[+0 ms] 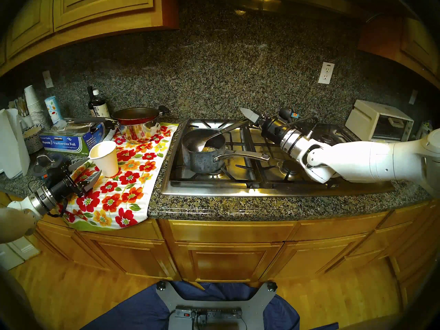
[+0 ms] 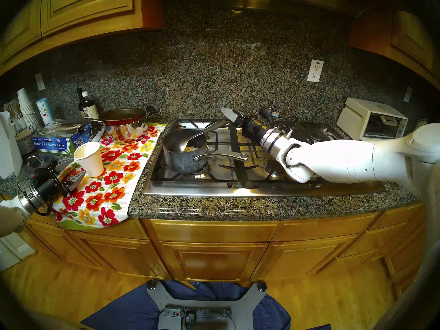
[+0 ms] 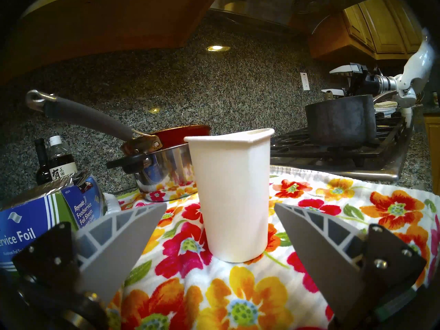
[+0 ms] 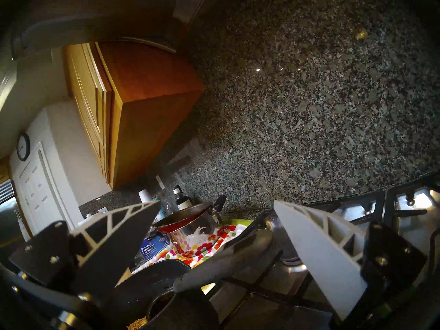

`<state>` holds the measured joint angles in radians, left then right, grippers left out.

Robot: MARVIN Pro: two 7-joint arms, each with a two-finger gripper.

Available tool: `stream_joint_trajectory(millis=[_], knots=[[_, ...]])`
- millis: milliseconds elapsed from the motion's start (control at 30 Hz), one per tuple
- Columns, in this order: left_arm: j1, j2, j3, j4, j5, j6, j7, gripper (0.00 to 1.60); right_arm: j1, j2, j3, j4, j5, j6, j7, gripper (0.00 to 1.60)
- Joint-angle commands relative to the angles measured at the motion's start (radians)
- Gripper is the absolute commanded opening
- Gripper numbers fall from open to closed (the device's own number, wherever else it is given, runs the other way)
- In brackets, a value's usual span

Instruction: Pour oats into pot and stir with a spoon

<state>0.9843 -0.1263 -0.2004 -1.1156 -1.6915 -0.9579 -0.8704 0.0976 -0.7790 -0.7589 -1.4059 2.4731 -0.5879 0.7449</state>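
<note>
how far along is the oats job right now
Pouring looks done: the oats lie in the pot on the stove, and the white paper cup stands upright on the floral towel, released, ahead of the open left gripper. In hand: the spoon leans in the pot, with the open right gripper around its handle, not gripping. Left: close and stir.
</note>
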Motion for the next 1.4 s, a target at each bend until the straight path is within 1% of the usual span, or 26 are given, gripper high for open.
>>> stream_joint_trajectory(millis=[0,67,100,133,167,233,300,367,400,567,600,700,733,800,833,1133,1167,1200,1233,1267,1300,1333,1367], knots=[[0.004,0.013,-0.041,-0.001,-0.003,-0.002,-0.109,1.6,0.006,-0.012,0.03,0.018,0.01,-0.005,0.027,1.6],[0.008,0.013,-0.045,0.001,-0.01,-0.002,-0.123,1.6,0.003,-0.016,0.029,0.023,0.013,-0.005,0.031,1.6],[0.01,0.013,-0.046,-0.004,0.006,-0.002,-0.092,1.6,0.002,-0.018,0.029,0.025,0.014,-0.005,0.033,1.6],[0.013,0.013,-0.051,0.0,-0.006,-0.002,-0.115,1.6,-0.002,-0.025,0.029,0.029,0.016,-0.005,0.035,1.6],[0.015,0.013,-0.052,-0.003,0.002,-0.002,-0.1,1.6,-0.003,-0.027,0.029,0.031,0.017,-0.005,0.036,1.6],[0.017,0.013,-0.055,0.0,-0.005,-0.002,-0.116,1.6,-0.004,-0.03,0.03,0.033,0.019,-0.005,0.039,1.6],[0.022,0.013,-0.06,-0.004,0.004,-0.002,-0.097,1.6,-0.004,-0.037,0.031,0.035,0.022,-0.005,0.041,1.6],[0.024,0.013,-0.063,-0.002,-0.001,-0.002,-0.109,1.6,-0.006,-0.04,0.031,0.037,0.023,-0.005,0.042,1.6],[0.026,0.013,-0.065,-0.003,0.003,-0.002,-0.101,1.6,-0.01,-0.044,0.03,0.04,0.025,-0.006,0.044,1.6],[0.035,0.013,-0.075,-0.002,0.0,-0.002,-0.11,1.6,-0.013,-0.054,0.03,0.045,0.029,-0.005,0.051,1.6],[0.037,0.013,-0.076,-0.004,0.006,-0.002,-0.098,1.6,-0.013,-0.057,0.03,0.045,0.03,-0.005,0.052,1.6],[0.042,0.013,-0.083,-0.001,-0.004,-0.002,-0.119,1.6,-0.014,-0.066,0.032,0.045,0.034,-0.005,0.054,1.6],[0.043,0.013,-0.084,-0.005,0.008,-0.002,-0.095,1.6,-0.016,-0.07,0.032,0.047,0.035,-0.005,0.055,1.6],[0.047,0.013,-0.09,0.0,-0.006,-0.002,-0.125,1.6,-0.018,-0.076,0.033,0.05,0.038,-0.005,0.057,1.6],[0.049,0.013,-0.091,-0.004,0.006,-0.002,-0.101,1.6,-0.02,-0.079,0.033,0.052,0.039,-0.005,0.058,1.6],[0.064,0.013,-0.108,-0.003,0.003,-0.002,-0.111,1.6,-0.016,-0.091,0.033,0.063,0.048,0.003,0.068,1.6],[0.066,0.013,-0.11,-0.003,0.003,-0.002,-0.112,1.6,-0.015,-0.092,0.032,0.064,0.048,0.003,0.07,1.49],[0.068,0.013,-0.111,-0.005,0.008,-0.002,-0.1,1.6,-0.013,-0.092,0.029,0.064,0.045,-0.001,0.068,1.03],[0.07,0.013,-0.114,-0.005,0.007,-0.002,-0.103,1.6,-0.012,-0.09,0.028,0.063,0.046,0.0,0.069,0.78],[0.072,0.013,-0.117,-0.004,0.004,-0.002,-0.11,1.6,-0.012,-0.09,0.026,0.063,0.045,-0.001,0.07,0.0],[0.074,0.013,-0.119,-0.005,0.009,-0.002,-0.101,1.6,-0.013,-0.09,0.026,0.063,0.046,-0.001,0.071,0.0],[0.076,0.013,-0.122,-0.001,-0.004,-0.002,-0.127,1.6,-0.012,-0.089,0.025,0.063,0.046,-0.002,0.072,0.0],[0.078,0.013,-0.125,-0.001,-0.003,-0.002,-0.128,1.6,-0.01,-0.09,0.022,0.063,0.045,-0.001,0.072,0.0]])
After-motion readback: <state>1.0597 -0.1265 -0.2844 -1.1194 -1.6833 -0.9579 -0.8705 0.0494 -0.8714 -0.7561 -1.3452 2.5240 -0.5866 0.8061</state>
